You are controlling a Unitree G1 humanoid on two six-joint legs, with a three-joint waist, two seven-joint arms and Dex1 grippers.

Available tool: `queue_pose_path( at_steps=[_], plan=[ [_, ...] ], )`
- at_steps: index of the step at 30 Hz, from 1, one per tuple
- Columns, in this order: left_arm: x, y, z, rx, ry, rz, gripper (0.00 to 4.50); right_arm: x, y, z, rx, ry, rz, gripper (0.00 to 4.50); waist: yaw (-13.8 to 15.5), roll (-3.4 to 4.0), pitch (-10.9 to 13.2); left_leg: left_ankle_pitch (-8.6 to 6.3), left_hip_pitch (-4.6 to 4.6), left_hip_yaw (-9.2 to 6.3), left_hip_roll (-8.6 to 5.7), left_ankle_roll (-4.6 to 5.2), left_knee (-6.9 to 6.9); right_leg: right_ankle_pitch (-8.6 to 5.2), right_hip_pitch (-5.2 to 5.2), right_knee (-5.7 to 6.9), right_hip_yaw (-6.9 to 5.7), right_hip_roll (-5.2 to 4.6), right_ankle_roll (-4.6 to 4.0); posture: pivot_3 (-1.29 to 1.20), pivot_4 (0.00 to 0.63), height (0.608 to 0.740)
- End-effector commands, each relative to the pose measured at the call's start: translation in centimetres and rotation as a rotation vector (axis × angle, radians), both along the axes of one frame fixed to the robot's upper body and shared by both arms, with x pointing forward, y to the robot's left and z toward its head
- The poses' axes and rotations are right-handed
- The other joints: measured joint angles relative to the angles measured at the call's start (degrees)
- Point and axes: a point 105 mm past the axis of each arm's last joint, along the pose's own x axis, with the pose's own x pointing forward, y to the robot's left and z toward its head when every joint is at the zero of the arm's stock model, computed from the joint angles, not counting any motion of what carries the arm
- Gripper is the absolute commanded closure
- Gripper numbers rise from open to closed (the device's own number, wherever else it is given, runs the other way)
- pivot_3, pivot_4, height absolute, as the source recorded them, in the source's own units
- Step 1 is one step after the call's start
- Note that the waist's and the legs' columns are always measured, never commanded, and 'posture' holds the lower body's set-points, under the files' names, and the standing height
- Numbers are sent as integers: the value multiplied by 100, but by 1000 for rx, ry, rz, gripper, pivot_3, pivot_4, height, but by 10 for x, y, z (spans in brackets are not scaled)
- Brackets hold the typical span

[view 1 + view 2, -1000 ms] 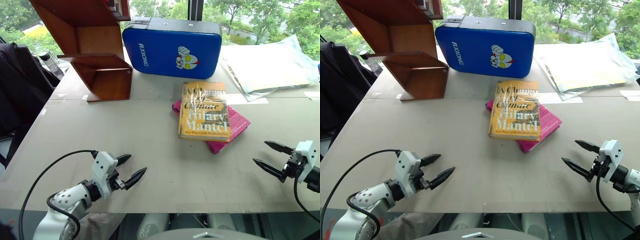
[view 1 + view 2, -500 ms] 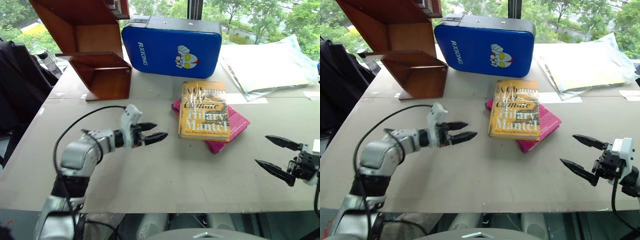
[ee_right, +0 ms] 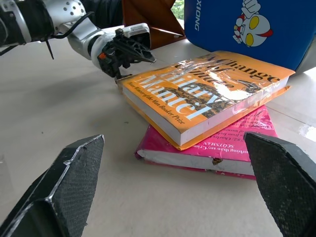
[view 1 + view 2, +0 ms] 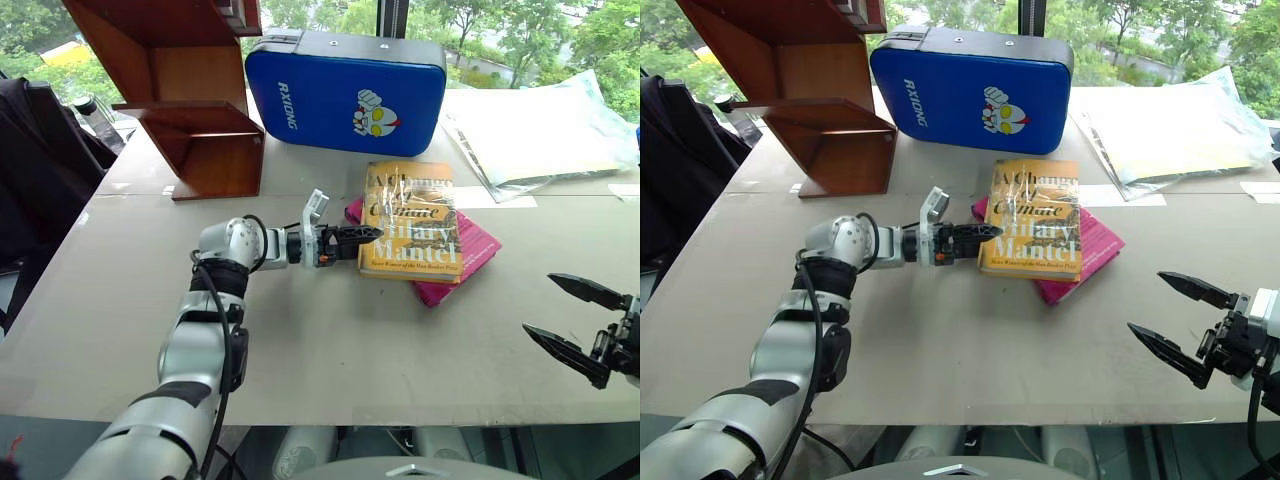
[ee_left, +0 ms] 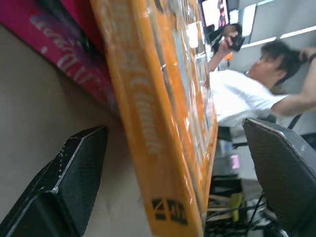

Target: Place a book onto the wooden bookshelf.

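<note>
The book [image 4: 410, 220] is a yellow-orange paperback lying flat on a magenta-pink book [image 4: 468, 262] at mid-table. My left gripper [image 4: 362, 238] reaches level from the left and stands open at the book's left edge. In the left wrist view the orange spine [image 5: 148, 123] sits between the two black fingers [image 5: 69, 182], not clamped. The wooden bookshelf [image 4: 190, 110], reddish-brown with slanted panels, stands at the far left. My right gripper [image 4: 572, 322] hovers open and empty near the table's front right, apart from the books.
A blue padded case [image 4: 345, 90] stands upright behind the books. A clear plastic bag with papers [image 4: 540, 130] lies at the far right. A dark bag [image 4: 35, 160] sits off the table's left side. A person [image 5: 242, 94] shows in the left wrist view's background.
My left arm swung from the table's front left forward and right to the book's left edge, rolling its wrist. The right gripper rose and shifted slightly to the right, staying open.
</note>
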Motion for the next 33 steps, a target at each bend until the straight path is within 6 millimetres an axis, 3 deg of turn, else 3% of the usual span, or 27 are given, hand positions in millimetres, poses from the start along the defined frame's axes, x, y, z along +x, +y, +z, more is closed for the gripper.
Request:
queue_pose_path(
  at_steps=[1,5,8,16,20,24,27,33],
  plan=[
    [1,-5,6,-62,47,-26,33,-4,2,13,-2,-43,0,0,-11,-1,1,0,-1,0,-1,-1,0,0,-1,0,0,0,0,0,150,740],
    [10,-8,3,-65,59,-2,33,-4,5,15,0,-41,-1,0,5,-3,2,7,-2,-1,-1,-13,-1,0,-2,1,-1,0,0,0,150,740],
    [16,-10,2,-51,34,11,714,-3,7,16,2,-40,2,0,6,-4,2,8,-2,-1,-2,-14,0,0,-1,1,-1,-2,2,0,150,740],
    [14,-16,10,-76,-18,-68,4368,-1,9,21,7,-35,24,0,2,-5,3,3,-3,-1,-5,-6,0,1,-1,2,-1,-3,2,0,150,740],
    [4,-12,36,-144,-64,-184,4407,0,13,24,12,-34,35,0,-5,-10,8,3,-7,-2,-5,-6,0,1,-3,2,-1,-2,2,0,150,740],
    [0,1,86,-225,-282,-205,4407,3,15,25,22,-38,46,0,-73,-29,22,4,-14,-4,-2,-6,1,2,-13,12,0,-4,1,0,150,740],
    [5,11,114,1,-710,-76,4407,7,16,27,31,-43,58,0,-119,-29,21,3,-12,-5,4,-7,0,2,-13,11,4,-30,0,0,150,740],
    [-27,21,181,399,-1560,20,4407,22,18,41,106,-93,85,0,-87,-34,25,16,-11,0,6,-30,-3,4,-15,9,36,-30,-2,0,150,740]
  ],
)
